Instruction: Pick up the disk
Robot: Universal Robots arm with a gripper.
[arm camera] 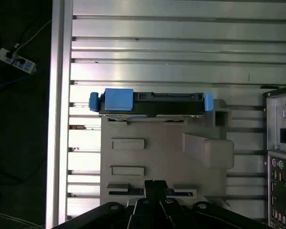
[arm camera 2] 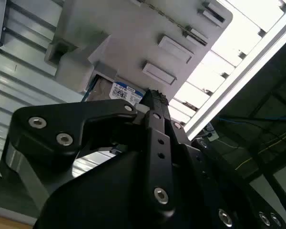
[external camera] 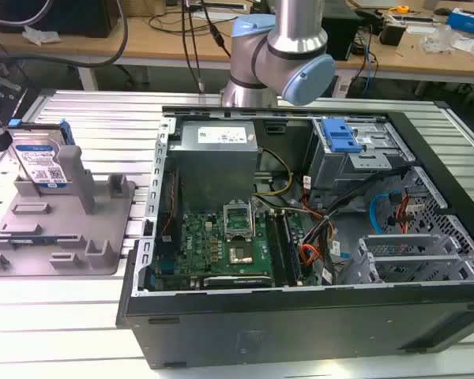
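Disk location: the disk (external camera: 39, 162) stands on edge in the grey fixture (external camera: 71, 233), at the fixture's rear corner on the exterior view's left. The fixture rests on the slatted worktop (external camera: 87, 110).
Disk facing: the labelled face is turned toward the exterior camera and toward the tall post (external camera: 73, 175) just beside it. In the first wrist view the disk presents its thin upper edge.
Long axis: judged upright. The uppermost edge appears to carry the connector recess, so a short end is up and the width runs along the fixture's edge.
Hand state: the hand (arm camera: 155, 186) hovers near the disk's end of the fixture, close to the disk. Its tips are drawn together and it holds nothing.
Risk, closed tips: with the tips together, the hand cannot straddle the disk's thin edge and would strike the top edge if lowered as it is.
Risk, post: the tall post stands close to the labelled face, so a finger descending on that side may foul it.
Risk, frame: the blue frame (arm camera: 209, 101) and its blue tab (arm camera: 118, 99) project past the metal body. A grip on the plastic may flex or slip.
Risk, binding: a lift off the upright line may jam the disk in its seat and drag the fixture.
Risk, neighbour: the open computer case (external camera: 300, 332) sits beside the fixture, which limits swing room on that side.
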